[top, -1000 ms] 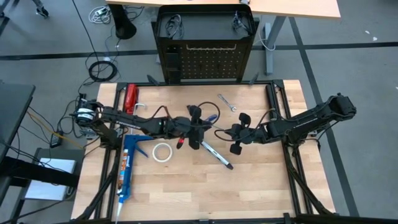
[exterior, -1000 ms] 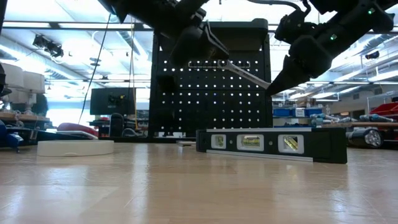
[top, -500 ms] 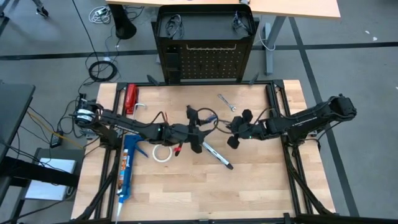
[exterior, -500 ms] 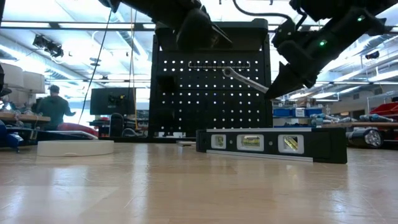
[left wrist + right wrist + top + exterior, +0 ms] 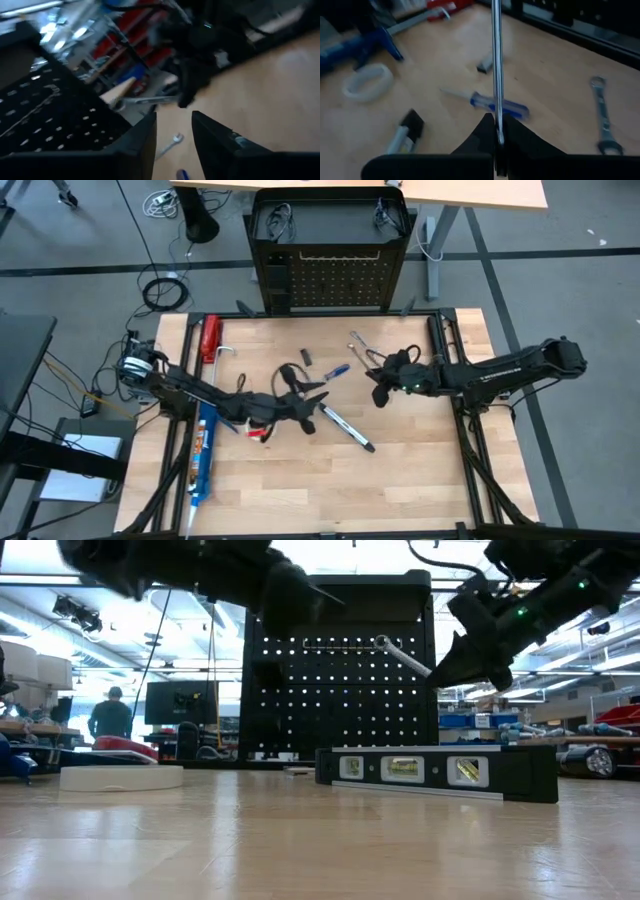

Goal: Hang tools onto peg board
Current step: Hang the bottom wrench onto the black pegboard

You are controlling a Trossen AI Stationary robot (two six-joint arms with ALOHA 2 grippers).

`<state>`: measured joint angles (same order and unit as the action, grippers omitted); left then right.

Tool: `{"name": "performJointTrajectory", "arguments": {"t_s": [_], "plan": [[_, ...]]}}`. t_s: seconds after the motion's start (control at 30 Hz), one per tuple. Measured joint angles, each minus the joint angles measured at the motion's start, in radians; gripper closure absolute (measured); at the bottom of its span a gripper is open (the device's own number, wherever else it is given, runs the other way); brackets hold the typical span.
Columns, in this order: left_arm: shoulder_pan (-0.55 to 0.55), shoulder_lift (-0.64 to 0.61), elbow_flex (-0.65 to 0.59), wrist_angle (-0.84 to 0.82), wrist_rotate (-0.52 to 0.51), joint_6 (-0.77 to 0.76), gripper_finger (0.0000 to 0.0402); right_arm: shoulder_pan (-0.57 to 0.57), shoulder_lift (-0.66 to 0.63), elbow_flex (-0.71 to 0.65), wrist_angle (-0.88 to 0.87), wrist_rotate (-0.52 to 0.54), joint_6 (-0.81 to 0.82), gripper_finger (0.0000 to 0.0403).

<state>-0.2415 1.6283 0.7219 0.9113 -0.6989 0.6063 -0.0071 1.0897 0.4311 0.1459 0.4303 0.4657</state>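
The right gripper [image 5: 378, 377] is clamped on a silver wrench [image 5: 402, 657], held above the table at about 3 o'clock, short of the peg board [image 5: 330, 280] at 12. That thin pinch could let the wrench swivel and miss its hook. The left gripper [image 5: 172, 132], fingers parted and empty, hangs near centre.

No legible text, labels, brands or numbers anywhere.
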Motion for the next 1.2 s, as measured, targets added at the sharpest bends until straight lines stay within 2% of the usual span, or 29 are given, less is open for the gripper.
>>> {"name": "performJointTrajectory", "arguments": {"t_s": [0.17,0.27,0.43,0.53,0.77,0.97,1.2], "plan": [[-0.014,0.000,-0.086,0.215,-0.010,-0.075,0.0275,-0.041,0.006,-0.110,0.298,-0.109,0.033,0.0375],[-0.010,-0.007,-0.108,0.221,-0.010,-0.120,0.0275,-0.055,0.019,-0.149,0.401,-0.139,0.041,0.0378],[0.039,-0.087,-0.138,0.131,-0.002,-0.213,0.0276,-0.090,0.023,-0.161,0.429,-0.146,0.053,0.0373],[0.080,-0.157,-0.164,0.066,0.061,-0.275,0.0276,-0.142,0.023,-0.162,0.431,-0.200,0.063,0.0374],[0.160,-0.315,-0.229,-0.037,0.195,-0.296,0.0276,-0.358,0.024,-0.162,0.438,-0.358,0.150,0.0375],[0.181,-0.407,-0.261,-0.128,0.233,-0.296,0.0276,-0.520,0.024,-0.162,0.495,-0.464,0.212,0.0379],[0.183,-0.497,-0.306,-0.125,0.289,-0.377,0.0276,-0.690,0.024,-0.161,0.534,-0.636,0.311,0.0380]]}}
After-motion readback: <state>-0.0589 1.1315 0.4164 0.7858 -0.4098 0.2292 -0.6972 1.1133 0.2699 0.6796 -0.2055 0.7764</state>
